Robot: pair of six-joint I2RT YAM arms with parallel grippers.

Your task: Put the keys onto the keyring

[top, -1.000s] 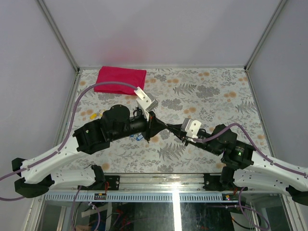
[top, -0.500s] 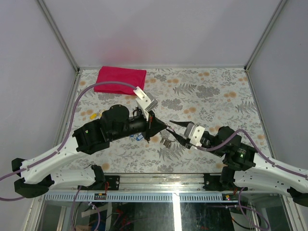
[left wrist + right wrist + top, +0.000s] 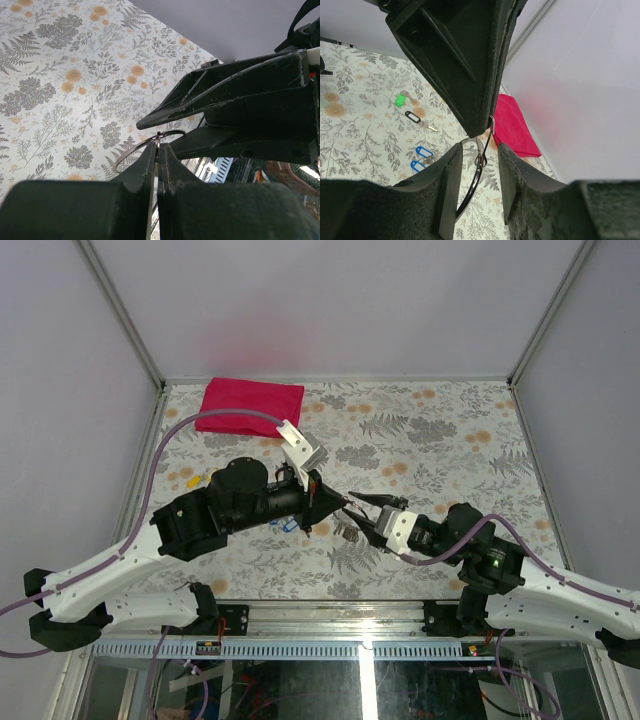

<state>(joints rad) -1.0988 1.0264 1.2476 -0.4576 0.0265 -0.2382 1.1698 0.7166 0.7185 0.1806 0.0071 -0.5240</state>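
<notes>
My left gripper [image 3: 158,146] is shut on the keyring [image 3: 131,151], a thin silver wire loop that hangs from its tips above the table. In the right wrist view the keyring [image 3: 479,167] dangles between my right gripper's [image 3: 479,146] two fingers, which stand open on either side without touching it. The two grippers meet tip to tip in the top view, left gripper [image 3: 333,502] and right gripper [image 3: 362,514]. Two keys [image 3: 421,157] with blue heads lie on the table below, and show as a blue spot under the left arm [image 3: 288,524].
A red cloth [image 3: 250,406] lies at the back left of the floral table [image 3: 440,440]. A green tag [image 3: 399,100] and a dark oval clip [image 3: 412,116] lie beyond the keys. A small yellow piece [image 3: 195,480] sits near the left wall.
My right gripper has gone from shut to open and turned a little, so its fingers now flank the hanging ring. The left gripper has kept its grip and place.
</notes>
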